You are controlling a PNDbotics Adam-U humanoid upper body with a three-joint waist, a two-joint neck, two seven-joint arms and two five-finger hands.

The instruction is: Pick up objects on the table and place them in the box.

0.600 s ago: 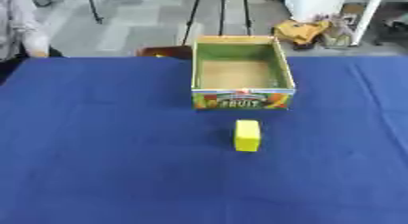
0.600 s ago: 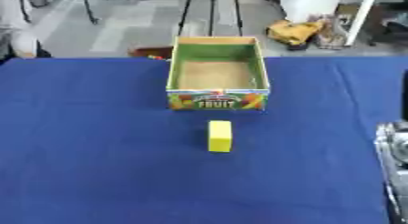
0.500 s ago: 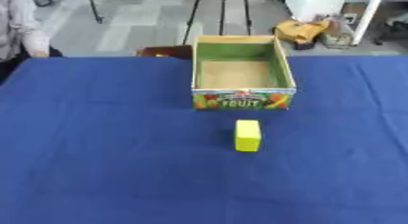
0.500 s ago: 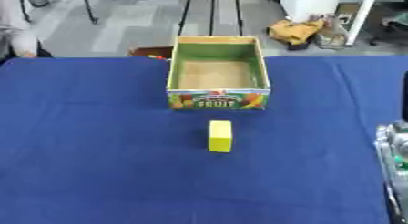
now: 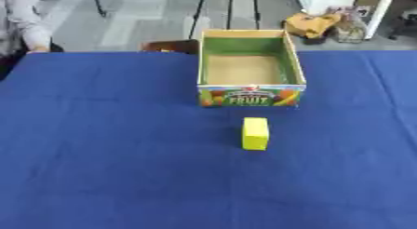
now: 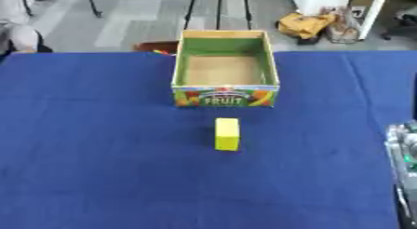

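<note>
Left eye view showed the box empty, the yellow block untouched near it; I couldn't tell either robot hand's state.

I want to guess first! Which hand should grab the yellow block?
Probably the right. Part of the right arm shows at the right edge, level with the block; its hand isn't visible. The left arm shows nowhere. The box is just beyond the block.

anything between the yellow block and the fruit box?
Nothing: only bare blue tablecloth separates the yellow block from the fruit box, clearest in the left eye view.
</note>
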